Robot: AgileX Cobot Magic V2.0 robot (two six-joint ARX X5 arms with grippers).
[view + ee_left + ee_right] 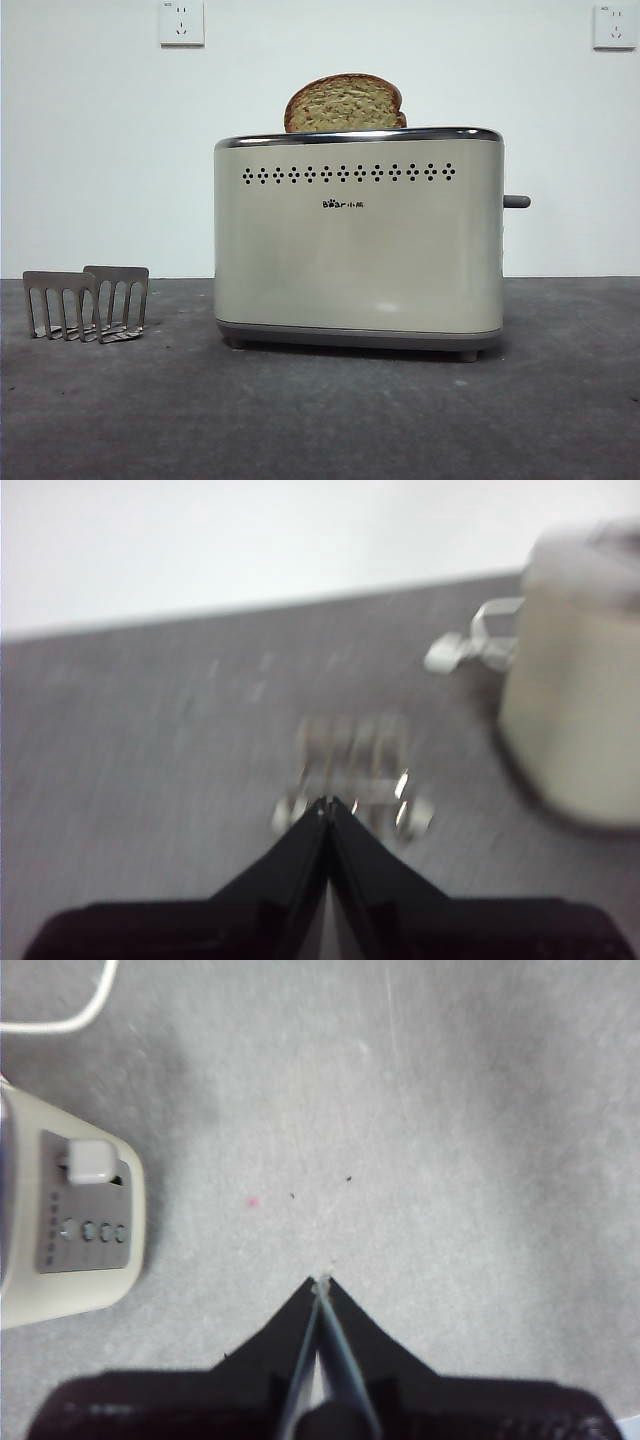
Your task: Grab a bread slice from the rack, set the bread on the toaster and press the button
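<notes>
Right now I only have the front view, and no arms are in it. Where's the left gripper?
Observer: The left gripper is just short of the rack, jaws shut, nothing in them. The picture is blurred.
Operator: And the right?
Observer: The right gripper is over bare table, jaws shut, apart from the toaster.
Operator: What's at the toaster's lever end?
Observer: The lever sits in a grey panel above a row of small round buttons. Nothing touches it.
Operator: Anything near it?
Observer: A white cable lies on the table beyond that end.
</notes>
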